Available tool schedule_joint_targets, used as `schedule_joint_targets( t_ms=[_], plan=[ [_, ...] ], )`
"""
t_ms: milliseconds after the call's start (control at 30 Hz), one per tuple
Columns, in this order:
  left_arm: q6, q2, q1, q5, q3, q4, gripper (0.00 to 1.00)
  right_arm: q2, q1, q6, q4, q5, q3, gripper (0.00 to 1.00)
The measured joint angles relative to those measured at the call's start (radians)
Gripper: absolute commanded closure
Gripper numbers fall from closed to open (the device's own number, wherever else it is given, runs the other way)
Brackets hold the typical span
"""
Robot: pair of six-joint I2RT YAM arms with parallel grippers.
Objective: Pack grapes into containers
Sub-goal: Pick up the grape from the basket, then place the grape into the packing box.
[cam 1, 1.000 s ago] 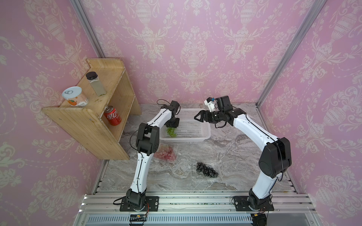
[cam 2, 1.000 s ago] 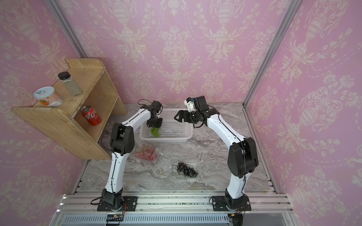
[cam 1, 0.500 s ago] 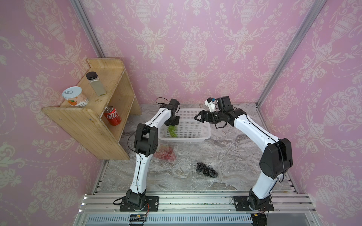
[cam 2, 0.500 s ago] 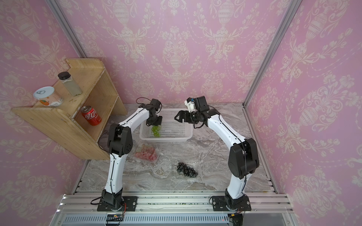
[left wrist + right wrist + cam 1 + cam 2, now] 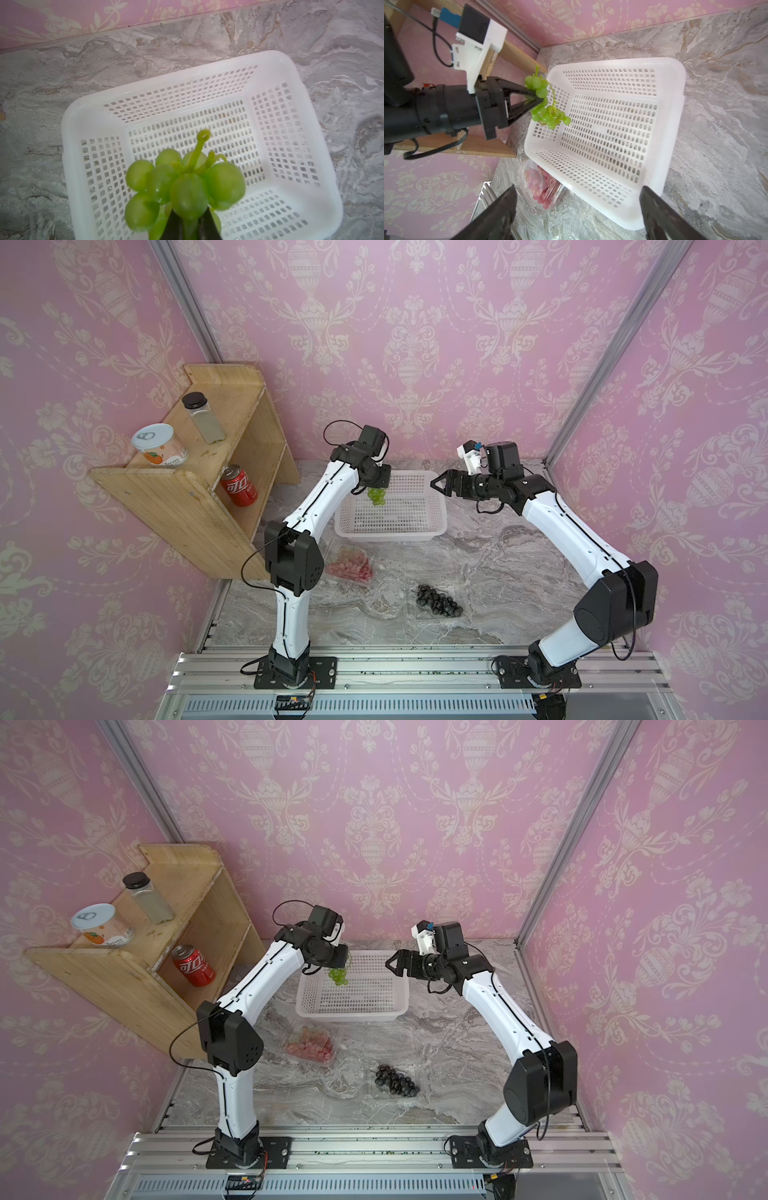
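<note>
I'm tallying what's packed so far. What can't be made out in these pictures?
- Red grapes: one bunch or two, too small in both top views; the white basket hides part in the right wrist view.
- Clear container under the dark grapes: outline barely visible in both top views.
- Left gripper: cut off by the frame edge and covered by the green grapes in the left wrist view.

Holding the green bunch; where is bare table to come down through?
Bare marble lies between the white basket, the dark grapes and the right arm. Also clear: between the dark grapes and the front rail. Crowded: red grapes sit between basket and left arm's elbow.
</note>
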Motion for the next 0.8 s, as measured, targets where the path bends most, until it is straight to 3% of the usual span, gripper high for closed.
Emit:
schedule_joint_targets(
  t_ms=[367, 600, 800],
  plan=[
    [-0.006, -0.323, -0.209, 0.017, -0.174, -0.033, 1.00, -0.280, -0.046, 0.000, -0.053, 0.027, -0.201, 0.06],
    [-0.033, -0.398, -0.343, 0.051, -0.301, -0.043, 1.00, -0.439, -0.048, 0.001, -0.090, 0.030, -0.335, 0.06],
    [-0.097, -0.438, -0.436, 0.077, -0.492, -0.019, 1.00, -0.541, -0.048, 0.012, -0.113, 0.037, -0.431, 0.06]
  ],
)
